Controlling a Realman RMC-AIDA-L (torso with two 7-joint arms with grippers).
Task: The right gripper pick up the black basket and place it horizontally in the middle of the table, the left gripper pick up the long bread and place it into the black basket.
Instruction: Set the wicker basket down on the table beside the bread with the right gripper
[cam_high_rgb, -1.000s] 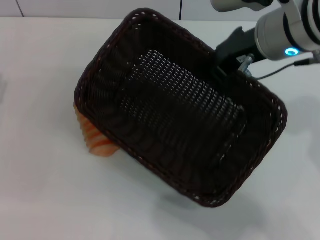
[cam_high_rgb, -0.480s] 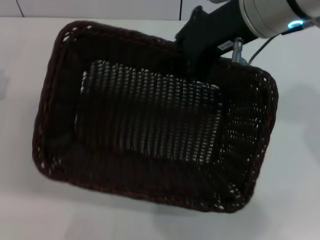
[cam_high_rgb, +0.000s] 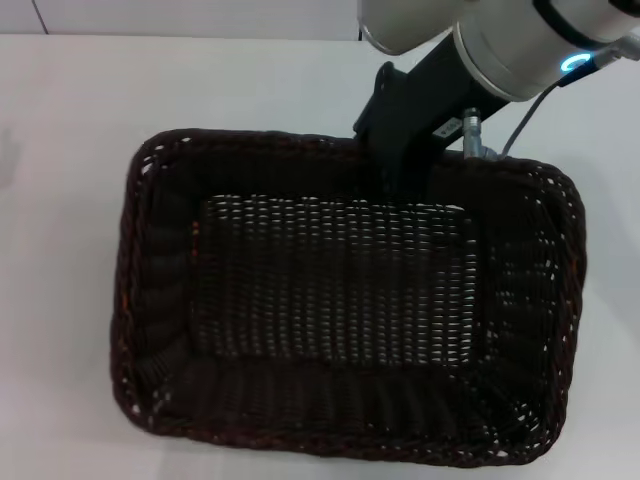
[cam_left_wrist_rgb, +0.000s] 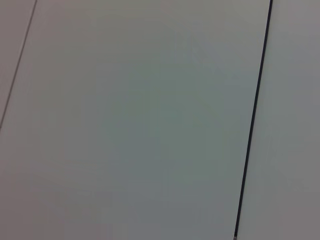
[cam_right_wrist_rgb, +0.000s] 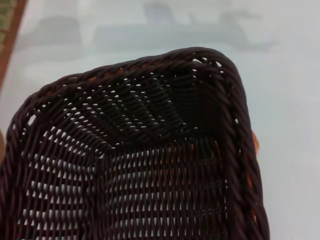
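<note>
The black basket (cam_high_rgb: 340, 310) fills most of the head view, its open mouth facing up and its long sides running across the white surface (cam_high_rgb: 70, 120), lying level or nearly so. The right gripper (cam_high_rgb: 400, 165), black under a thick white-and-silver arm with a blue ring, is clamped on the basket's far long rim, a little right of that rim's middle. The right wrist view looks down into one corner of the basket (cam_right_wrist_rgb: 150, 150), showing braided rim, sloped woven walls and pale surface beyond. A small patch of orange (cam_right_wrist_rgb: 255, 141) peeks past the rim there. The left wrist view shows only pale panels (cam_left_wrist_rgb: 140, 120) with dark seams.
</note>
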